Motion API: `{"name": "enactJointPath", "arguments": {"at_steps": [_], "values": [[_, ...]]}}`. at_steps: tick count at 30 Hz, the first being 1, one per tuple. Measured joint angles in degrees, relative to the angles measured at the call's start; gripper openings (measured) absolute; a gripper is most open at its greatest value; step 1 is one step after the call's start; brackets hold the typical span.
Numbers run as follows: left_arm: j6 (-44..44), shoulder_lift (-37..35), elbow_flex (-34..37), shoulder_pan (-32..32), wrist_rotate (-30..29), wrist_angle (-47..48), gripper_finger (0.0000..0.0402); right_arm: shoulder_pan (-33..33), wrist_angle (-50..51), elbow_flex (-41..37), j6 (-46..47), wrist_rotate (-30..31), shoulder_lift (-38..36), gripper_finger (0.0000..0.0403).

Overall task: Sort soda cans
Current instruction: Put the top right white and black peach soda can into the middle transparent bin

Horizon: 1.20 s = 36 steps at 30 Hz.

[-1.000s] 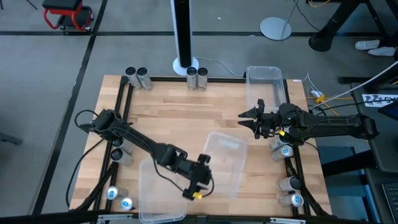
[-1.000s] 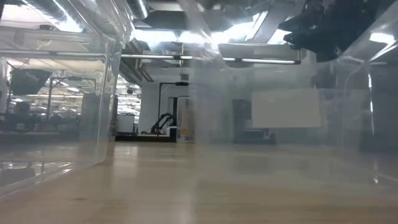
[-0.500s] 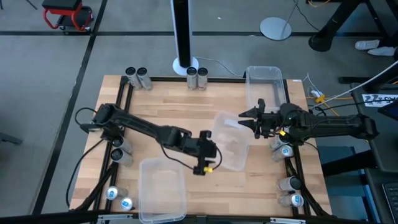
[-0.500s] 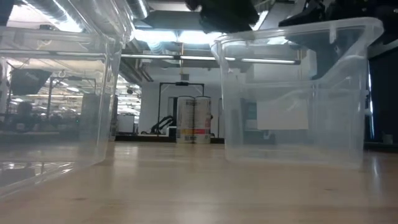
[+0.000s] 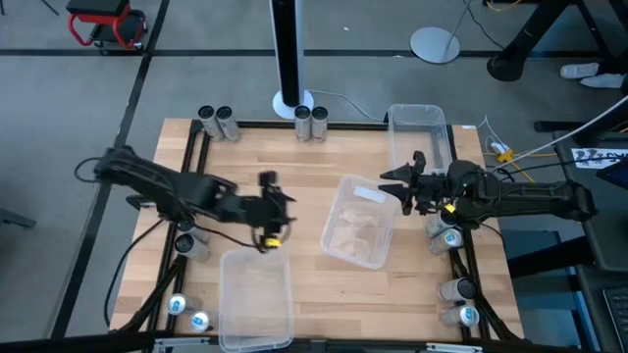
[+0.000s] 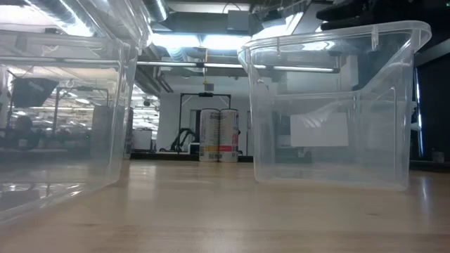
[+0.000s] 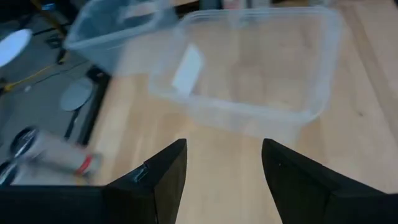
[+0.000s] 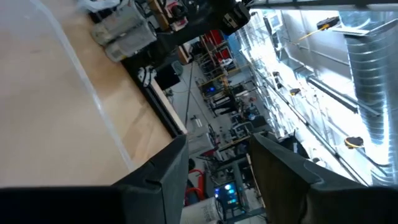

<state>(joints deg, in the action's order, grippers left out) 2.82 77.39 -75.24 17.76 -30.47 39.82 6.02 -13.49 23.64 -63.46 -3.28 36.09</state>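
Note:
The soda cans stand upright in pairs along the table's frame: two pairs at the far edge [image 5: 216, 124] [image 5: 311, 122], others at the left edge [image 5: 186, 240], near left [image 5: 186, 312] and right side [image 5: 444, 233] [image 5: 459, 300]. My left gripper [image 5: 280, 204] [image 7: 224, 180] is open over bare wood, left of the middle clear bin [image 5: 358, 222] [image 7: 249, 74], which rests flat on its base. My right gripper [image 5: 392, 184] [image 8: 217, 174] is open, just off that bin's far right corner.
A second clear bin [image 5: 255, 299] sits at the near edge left of centre, and a third [image 5: 420, 132] at the far right corner. In the low view the middle bin [image 6: 330, 112] and near bin [image 6: 63, 98] flank a far can pair [image 6: 219, 135]. Bare wood lies between the bins.
My left gripper moved from the near centre toward the far edge together with the middle bin, then drew back toward the table's left, away from it. The bin shifted toward the far right and now sits flat on the table. My right arm stayed almost still.

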Motion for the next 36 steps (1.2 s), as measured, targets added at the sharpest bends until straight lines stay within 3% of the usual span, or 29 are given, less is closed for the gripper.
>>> {"name": "enactJointPath", "arguments": {"at_steps": [6,11,18,23,30,36], "values": [[1.58,-14.17,10.26,-4.07,-2.13,-4.73,0.0198,0.0,-0.21,5.45,-3.53,3.66,5.09,0.0172],[-0.05,-20.41,13.45,-8.8,-1.96,-6.42,0.0198,0.04,0.03,11.64,-9.55,8.9,13.62,0.0172],[-9.74,-23.28,18.12,-16.67,-1.09,-14.66,0.0198,2.34,4.8,24.62,-19.61,12.37,27.83,0.0172],[-15.36,-25.5,24.88,-22.78,7.84,-25.33,0.0198,8.58,16.38,36.36,-23.22,12.38,36.91,0.0172],[-15.14,-28.62,33.08,-29.33,8.71,-34.33,0.0198,17.82,23.17,48.01,-26.0,9.16,45.52,0.0172],[-13.99,-30.46,39.16,-30.61,8.75,-40.58,0.0198,22.69,26.67,54.87,-26.03,8.9,50.02,0.0172]]}}
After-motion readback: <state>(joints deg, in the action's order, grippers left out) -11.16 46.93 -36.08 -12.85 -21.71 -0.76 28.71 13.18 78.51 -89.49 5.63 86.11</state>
